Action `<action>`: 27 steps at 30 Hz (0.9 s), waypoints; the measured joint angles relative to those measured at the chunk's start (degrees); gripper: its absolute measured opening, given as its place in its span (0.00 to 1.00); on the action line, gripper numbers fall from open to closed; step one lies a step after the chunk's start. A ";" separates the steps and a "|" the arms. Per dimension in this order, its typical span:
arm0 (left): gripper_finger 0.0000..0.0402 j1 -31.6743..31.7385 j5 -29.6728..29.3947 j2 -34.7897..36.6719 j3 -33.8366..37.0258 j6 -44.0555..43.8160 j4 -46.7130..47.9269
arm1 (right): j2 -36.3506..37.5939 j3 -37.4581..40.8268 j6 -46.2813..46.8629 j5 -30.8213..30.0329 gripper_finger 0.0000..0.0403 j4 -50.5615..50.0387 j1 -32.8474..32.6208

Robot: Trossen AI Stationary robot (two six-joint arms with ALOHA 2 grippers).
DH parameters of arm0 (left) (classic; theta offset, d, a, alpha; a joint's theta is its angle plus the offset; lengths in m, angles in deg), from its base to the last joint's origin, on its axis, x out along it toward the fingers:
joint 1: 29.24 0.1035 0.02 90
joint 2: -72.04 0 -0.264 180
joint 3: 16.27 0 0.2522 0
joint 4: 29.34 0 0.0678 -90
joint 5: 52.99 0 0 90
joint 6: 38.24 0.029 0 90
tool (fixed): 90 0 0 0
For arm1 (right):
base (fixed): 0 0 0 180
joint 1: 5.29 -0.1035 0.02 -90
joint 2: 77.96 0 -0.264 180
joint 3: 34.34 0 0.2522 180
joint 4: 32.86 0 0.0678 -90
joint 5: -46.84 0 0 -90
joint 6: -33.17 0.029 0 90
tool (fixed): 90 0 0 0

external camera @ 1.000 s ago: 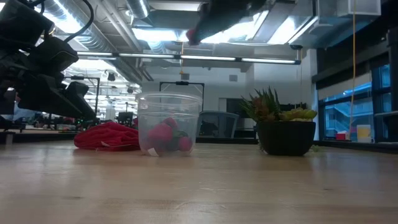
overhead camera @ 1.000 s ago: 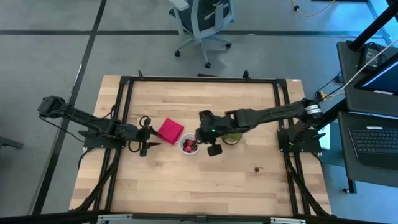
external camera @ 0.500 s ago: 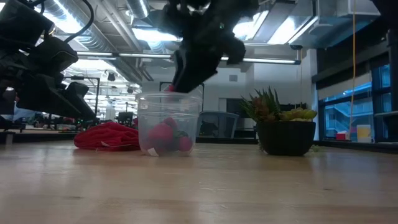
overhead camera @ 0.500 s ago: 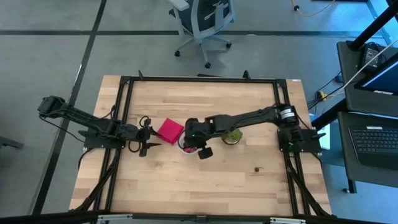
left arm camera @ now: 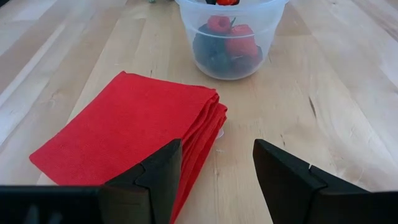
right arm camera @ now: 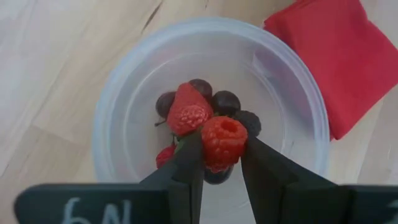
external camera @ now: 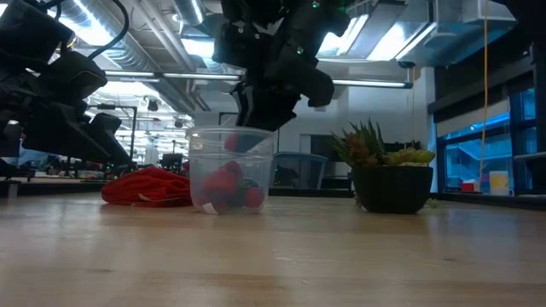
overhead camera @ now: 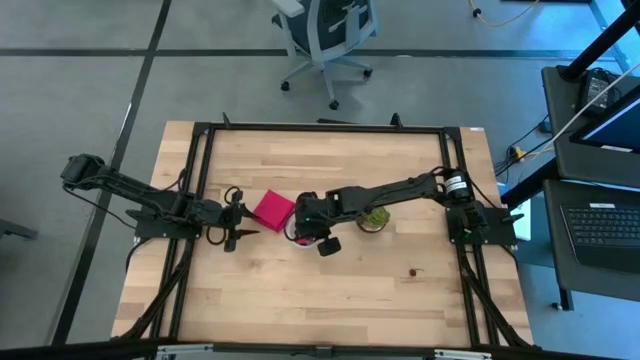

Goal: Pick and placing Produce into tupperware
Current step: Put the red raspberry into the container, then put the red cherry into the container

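The right gripper (right arm camera: 221, 158), having swung in from three o'clock, pinches a raspberry (right arm camera: 222, 142) over the cup (right arm camera: 118, 112), ready to drop. The left gripper (left arm camera: 216, 165) waits open at nine o'clock.

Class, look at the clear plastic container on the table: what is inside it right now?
The tupperware holds red raspberries and dark berries. The right gripper hangs over the opening, shut on a raspberry, which hides the fruit beneath it.
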State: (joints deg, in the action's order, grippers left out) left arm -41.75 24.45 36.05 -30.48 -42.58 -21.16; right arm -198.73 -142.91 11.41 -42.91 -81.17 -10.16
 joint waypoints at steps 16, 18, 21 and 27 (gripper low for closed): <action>0.48 0.00 0.00 0.02 0.01 -0.01 0.00 | 0.00 0.00 0.07 -0.05 0.31 -0.09 -0.02; 0.48 0.00 0.00 0.02 -0.01 0.00 0.00 | 0.00 0.00 0.04 -0.07 0.33 -0.11 -0.02; 0.48 0.00 0.00 -0.01 0.00 -0.02 0.00 | 0.02 0.00 0.04 -0.07 0.37 -0.09 -0.02; 0.48 0.00 0.00 0.02 0.02 -0.02 0.00 | 0.02 0.00 0.45 -0.14 0.43 -0.69 -0.02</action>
State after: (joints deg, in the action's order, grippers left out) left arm -41.75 24.45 36.07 -30.46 -42.60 -21.16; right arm -198.71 -142.91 11.87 -43.05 -81.85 -10.18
